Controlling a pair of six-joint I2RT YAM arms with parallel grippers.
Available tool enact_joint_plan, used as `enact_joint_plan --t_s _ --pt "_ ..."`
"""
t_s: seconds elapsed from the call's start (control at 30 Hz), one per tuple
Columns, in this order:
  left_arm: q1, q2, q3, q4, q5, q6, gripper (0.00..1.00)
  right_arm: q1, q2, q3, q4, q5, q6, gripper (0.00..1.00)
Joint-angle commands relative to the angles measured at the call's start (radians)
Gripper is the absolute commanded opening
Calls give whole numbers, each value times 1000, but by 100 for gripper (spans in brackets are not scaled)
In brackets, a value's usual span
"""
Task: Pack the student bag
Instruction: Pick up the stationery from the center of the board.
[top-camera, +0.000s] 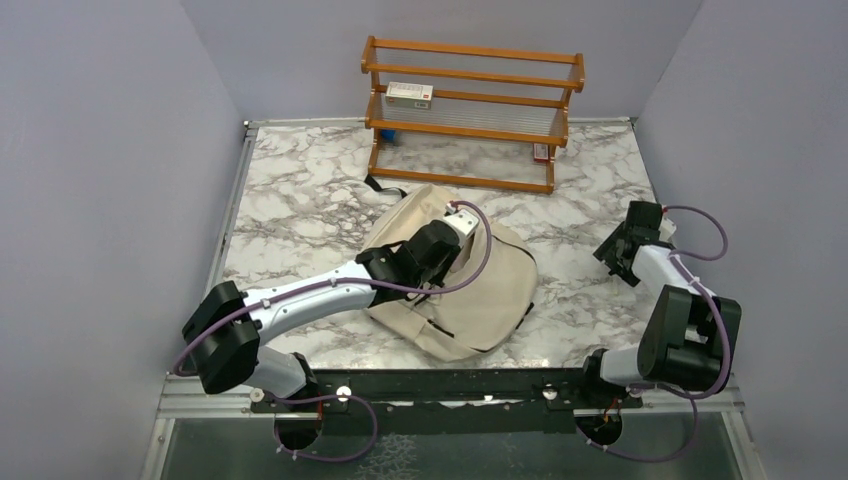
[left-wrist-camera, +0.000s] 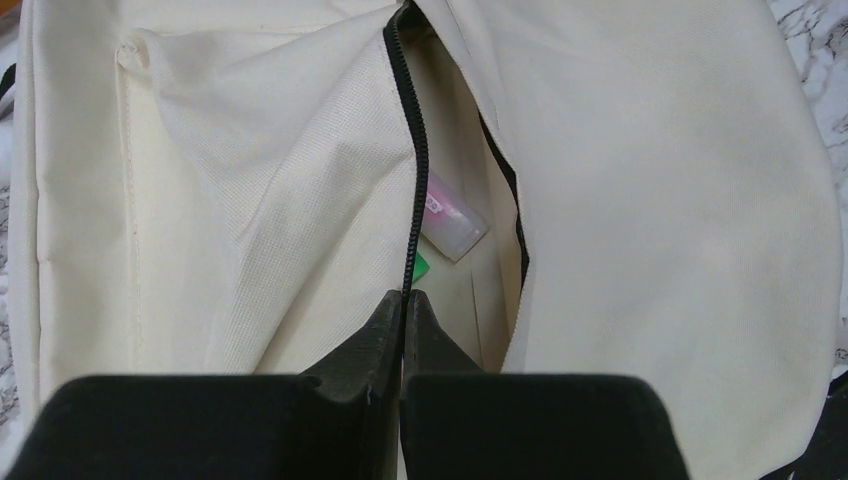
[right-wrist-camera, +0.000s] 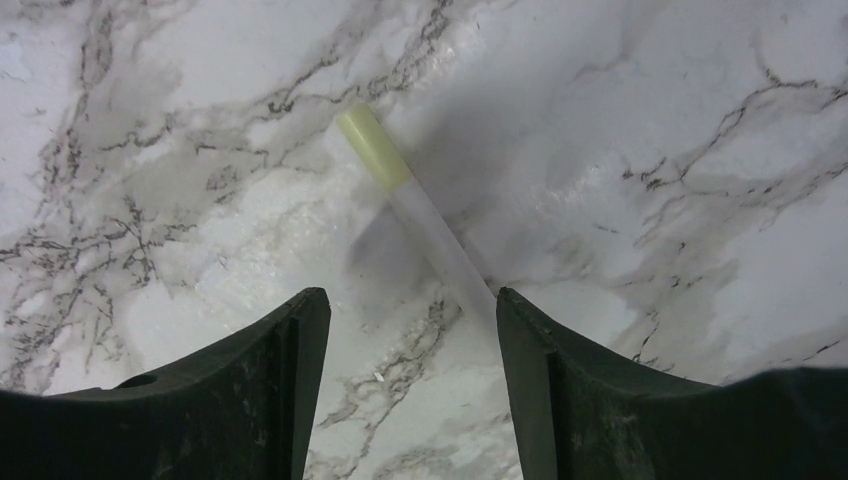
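Pinched on the zipper (left-wrist-camera: 409, 180), the left gripper (left-wrist-camera: 404, 297) is held at the student bag (top-camera: 490, 290) — laid centrally, toward the worktop's (top-camera: 300, 200) near edge — seemingly to open it; the right gripper (right-wrist-camera: 412, 300) is spread above a tube (right-wrist-camera: 405, 195) by the right edge.

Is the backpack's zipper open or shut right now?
Open. The student bag gapes along its black zipper, showing a pink-labelled item inside; the left gripper is shut at the zipper's lower end.
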Motion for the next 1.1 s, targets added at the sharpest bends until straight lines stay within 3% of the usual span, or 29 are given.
enact_joint_plan --t_s 0.0,0.3,0.5,0.67,0.87,1.07 --pt "7 9 53 45 34 11 0 -5 -42 -61 42 -28 18 67" --pt "7 11 57 39 34 9 0 -5 1 -89 90 -93 43 67" --pt "7 19 63 39 34 5 0 -5 33 -112 133 -172 42 58" --pt "7 31 71 39 32 5 0 -6 64 -108 152 -176 24 41" --pt "9 42 80 33 1 -8 0 -4 28 -116 201 -271 -27 5" --pt "26 36 92 39 -36 -53 0 -4 -95 -119 221 -441 -22 1"
